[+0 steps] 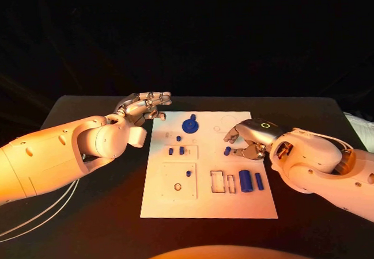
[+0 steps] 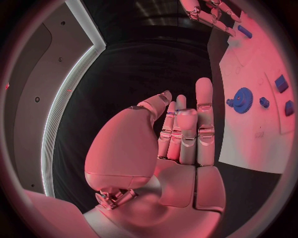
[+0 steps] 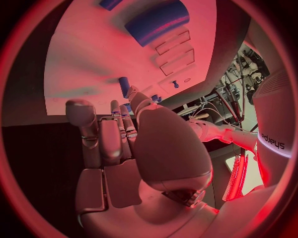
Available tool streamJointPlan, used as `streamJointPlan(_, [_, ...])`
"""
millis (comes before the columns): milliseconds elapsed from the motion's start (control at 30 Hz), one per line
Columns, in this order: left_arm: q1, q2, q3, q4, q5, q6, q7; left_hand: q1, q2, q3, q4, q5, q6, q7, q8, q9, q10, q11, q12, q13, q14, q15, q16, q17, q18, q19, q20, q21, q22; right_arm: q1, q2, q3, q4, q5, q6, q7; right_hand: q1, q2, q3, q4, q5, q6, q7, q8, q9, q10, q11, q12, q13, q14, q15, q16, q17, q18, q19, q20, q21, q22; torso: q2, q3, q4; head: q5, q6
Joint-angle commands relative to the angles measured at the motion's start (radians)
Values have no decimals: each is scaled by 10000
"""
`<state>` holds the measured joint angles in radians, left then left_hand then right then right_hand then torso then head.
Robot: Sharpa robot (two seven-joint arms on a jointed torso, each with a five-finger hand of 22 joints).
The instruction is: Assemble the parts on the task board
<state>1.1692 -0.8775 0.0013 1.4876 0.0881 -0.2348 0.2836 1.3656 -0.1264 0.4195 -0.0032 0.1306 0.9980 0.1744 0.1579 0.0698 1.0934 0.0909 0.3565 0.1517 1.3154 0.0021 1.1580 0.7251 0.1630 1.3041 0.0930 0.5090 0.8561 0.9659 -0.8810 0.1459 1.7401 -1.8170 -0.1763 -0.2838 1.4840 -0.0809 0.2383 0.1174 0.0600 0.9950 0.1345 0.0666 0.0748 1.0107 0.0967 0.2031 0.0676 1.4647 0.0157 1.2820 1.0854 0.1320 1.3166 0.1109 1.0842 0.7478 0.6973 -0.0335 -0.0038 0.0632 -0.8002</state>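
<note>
The white task board (image 1: 208,199) lies in the middle of the black table. A blue gear (image 1: 190,125) sits near its far edge, with small blue pieces (image 1: 176,150) below it and a peg (image 1: 188,173) in a square plate. My right hand (image 1: 244,139) hovers low over the board's right side and reaches for a small blue peg (image 1: 227,151) with thumb and fingers; the right wrist view shows that peg (image 3: 124,86) at the fingertips (image 3: 115,106). My left hand (image 1: 144,108) hangs off the board's far left corner, its fingers (image 2: 186,124) extended and holding nothing.
Two blue cylinders (image 1: 246,179) lie at the board's near right, beside two narrow rectangular slots (image 1: 217,180). The left wrist view shows the gear (image 2: 242,100) and the board (image 2: 255,139). Black table surrounds the board on all sides.
</note>
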Motion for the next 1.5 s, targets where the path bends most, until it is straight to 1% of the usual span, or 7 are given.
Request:
streamJointPlan(33, [5,4,6,31,-55,237,-1,-73,16,-39,5,30,-44,-12,47,-7,-90,6,32,13,-42,26,6,-8,170,-7,70,-25,-13,-17,74,-5,-37,-161,385,78,-3,94,196,15,-51,185,23,75,28,245,-57,66,-27,258,-120,-12,-27,88,89,-25,63,60,-3,-3,-7,11,-10])
streamJointPlan(200, [5,-4,6,37,-56,250,-12,-91,20,-55,14,27,-56,-6,54,-6,-106,13,50,18,-46,31,9,-9,169,-8,75,-31,-17,-20,183,-26,-115,-103,584,69,-86,55,435,84,-68,426,40,95,43,519,-114,-6,-43,267,-161,-12,-35,85,114,-77,57,51,2,-8,0,8,-41])
streamJointPlan(533, [5,-10,6,32,-56,318,-8,-181,29,-129,71,-4,-81,1,83,-1,-146,25,108,33,-57,47,14,-22,167,-11,90,-50,-30,-21,305,-68,-334,-52,929,5,-132,6,535,112,-83,495,30,79,39,604,-126,-72,-45,276,-173,2,-18,83,125,-96,52,48,7,0,6,24,-86])
streamJointPlan(767, [5,-9,6,24,-25,360,20,-329,48,-263,174,-76,-119,3,127,5,-201,33,195,55,-61,62,37,-21,169,-8,109,-78,-52,-22,392,-102,-435,-339,967,-23,-131,3,682,114,-84,611,31,86,45,706,-139,-134,-41,293,-185,42,36,74,147,-114,71,82,1,4,-7,43,-111])
streamJointPlan(933, [5,-7,6,15,7,374,41,-386,66,-333,223,-104,-140,3,151,7,-231,34,243,67,-61,65,49,-22,172,-4,116,-93,-65,-26,448,-131,-470,-347,720,-11,-225,93,916,196,-90,925,-2,164,89,1074,-204,-141,-10,304,-232,68,59,41,241,-153,203,284,-7,8,-1,51,-141])
streamJointPlan(1200, [5,-4,6,5,16,397,40,-386,66,-333,223,-104,-140,3,151,7,-231,34,243,67,-61,65,49,-22,172,-4,116,-93,-65,-34,481,-141,-462,-130,25,-45,-519,69,1025,420,-101,1219,-66,219,128,1497,-296,-209,17,326,-316,140,148,-53,451,-227,571,859,-5,0,-8,34,-142])
streamJointPlan(1500, [5,-9,6,-9,17,397,21,-377,82,-352,226,-106,-152,-4,164,9,-250,28,268,73,-67,63,49,-35,174,-1,118,-101,-72,-36,327,-125,-282,873,-637,-234,-413,171,1295,372,-62,1426,-118,274,170,1769,-367,-324,27,327,-393,158,151,-89,525,-300,728,1076,-9,-7,-4,14,-141])
